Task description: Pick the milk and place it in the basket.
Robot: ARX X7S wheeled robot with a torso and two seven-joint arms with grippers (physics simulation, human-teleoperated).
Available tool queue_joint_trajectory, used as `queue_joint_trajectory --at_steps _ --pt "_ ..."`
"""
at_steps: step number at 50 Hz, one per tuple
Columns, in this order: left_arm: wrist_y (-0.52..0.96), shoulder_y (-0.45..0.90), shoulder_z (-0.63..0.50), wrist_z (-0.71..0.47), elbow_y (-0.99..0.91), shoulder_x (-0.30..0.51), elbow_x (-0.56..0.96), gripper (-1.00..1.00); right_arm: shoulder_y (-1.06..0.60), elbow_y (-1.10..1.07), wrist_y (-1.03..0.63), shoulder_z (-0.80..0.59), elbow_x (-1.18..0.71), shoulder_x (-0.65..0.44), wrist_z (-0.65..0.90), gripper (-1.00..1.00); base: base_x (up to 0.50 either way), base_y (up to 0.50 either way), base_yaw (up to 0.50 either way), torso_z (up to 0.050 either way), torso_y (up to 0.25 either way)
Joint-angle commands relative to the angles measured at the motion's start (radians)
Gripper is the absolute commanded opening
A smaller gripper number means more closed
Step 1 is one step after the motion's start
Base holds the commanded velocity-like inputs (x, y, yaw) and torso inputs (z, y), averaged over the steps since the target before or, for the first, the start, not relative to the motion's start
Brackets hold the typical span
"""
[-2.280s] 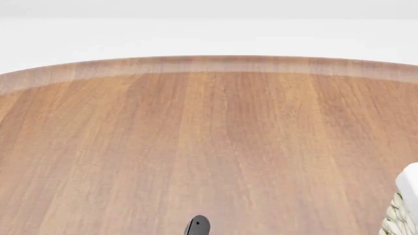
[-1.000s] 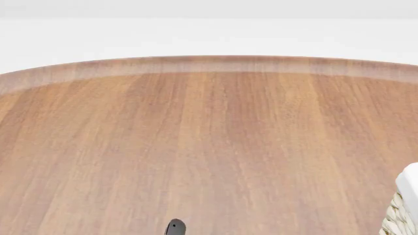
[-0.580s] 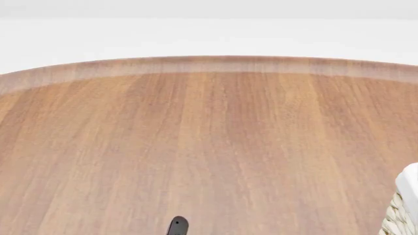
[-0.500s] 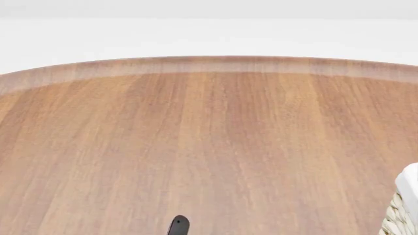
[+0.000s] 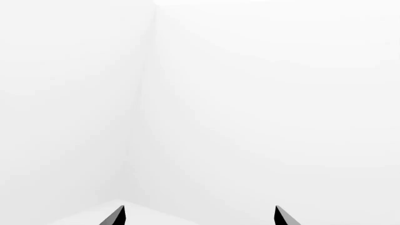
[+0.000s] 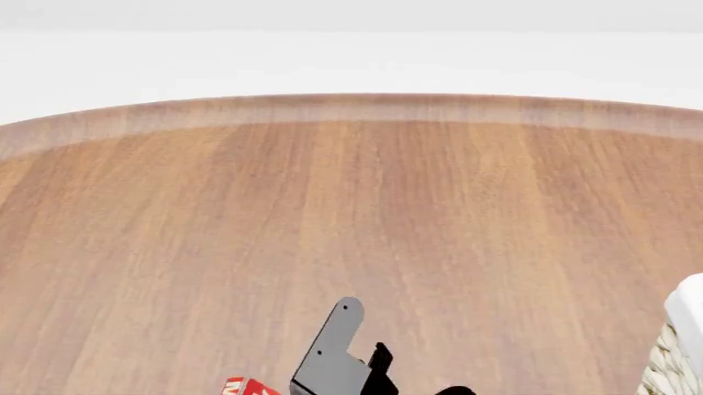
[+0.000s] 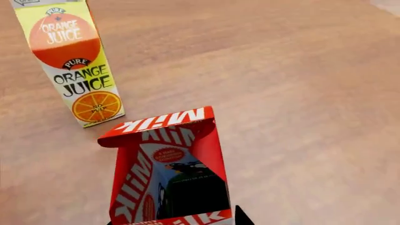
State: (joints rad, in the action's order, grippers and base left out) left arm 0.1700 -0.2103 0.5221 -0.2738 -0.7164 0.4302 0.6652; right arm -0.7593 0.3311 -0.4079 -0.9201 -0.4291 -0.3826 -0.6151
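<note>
The milk (image 7: 168, 173), a red-topped carton with white lettering and a dark cow picture, sits between the jaws of my right gripper (image 7: 175, 221), which is shut on it and holds it above the wooden table. In the head view, the right gripper (image 6: 351, 362) shows at the bottom edge with a red corner of the milk (image 6: 247, 387) beside it. The basket (image 6: 681, 346) shows only as a cream wicker and white cloth corner at the lower right. My left gripper (image 5: 200, 216) is open and empty, facing white walls.
An orange-and-yellow Orange Juice carton (image 7: 72, 61) stands upright on the table beyond the milk. The round wooden table (image 6: 351, 206) stretches ahead to its far curved edge (image 6: 351, 107).
The right gripper has risen into the head view from the bottom edge, where only a small dark tip showed before. A red corner of the milk now shows with it.
</note>
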Motion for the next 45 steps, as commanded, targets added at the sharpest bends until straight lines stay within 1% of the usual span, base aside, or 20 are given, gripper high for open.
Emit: queue_joint_trajectory --at_steps 1,10,19,22,23,38,45 --pt "-0.004 -0.001 0.015 0.026 -0.002 -0.019 -0.02 1.0 -0.039 -0.19 -0.066 0.105 0.01 -0.043 0.09 -1.0 0.0 0.0 0.0 0.0 0.0" --pt "-0.006 -0.003 0.015 0.026 -0.003 -0.018 -0.017 1.0 -0.049 -0.353 -0.155 0.155 -0.016 -0.111 0.168 -1.0 0.0 0.0 0.0 0.0 0.0" --pt "-0.008 -0.004 0.013 0.026 0.001 -0.018 -0.019 1.0 -0.042 -0.508 -0.204 0.274 -0.069 -0.175 0.285 -1.0 0.0 0.0 0.0 0.0 0.002" --pt "-0.009 -0.005 0.014 0.027 0.002 -0.018 -0.018 1.0 -0.039 -0.536 -0.21 0.31 -0.085 -0.187 0.314 -1.0 0.0 0.0 0.0 0.0 0.0" --pt "-0.009 -0.005 0.013 0.026 0.002 -0.018 -0.018 1.0 -0.034 -0.541 -0.213 0.365 -0.124 -0.181 0.344 -1.0 0.0 0.0 0.0 0.0 0.0" --pt "-0.011 -0.002 0.005 0.025 0.006 -0.016 -0.024 1.0 0.01 -0.618 -0.193 0.559 -0.17 -0.201 0.536 -1.0 0.0 0.0 0.0 0.0 0.001" --pt "-0.012 -0.004 0.008 0.024 0.004 -0.015 -0.022 1.0 0.028 -0.634 -0.189 0.589 -0.178 -0.213 0.562 -1.0 0.0 0.0 0.0 0.0 0.001"
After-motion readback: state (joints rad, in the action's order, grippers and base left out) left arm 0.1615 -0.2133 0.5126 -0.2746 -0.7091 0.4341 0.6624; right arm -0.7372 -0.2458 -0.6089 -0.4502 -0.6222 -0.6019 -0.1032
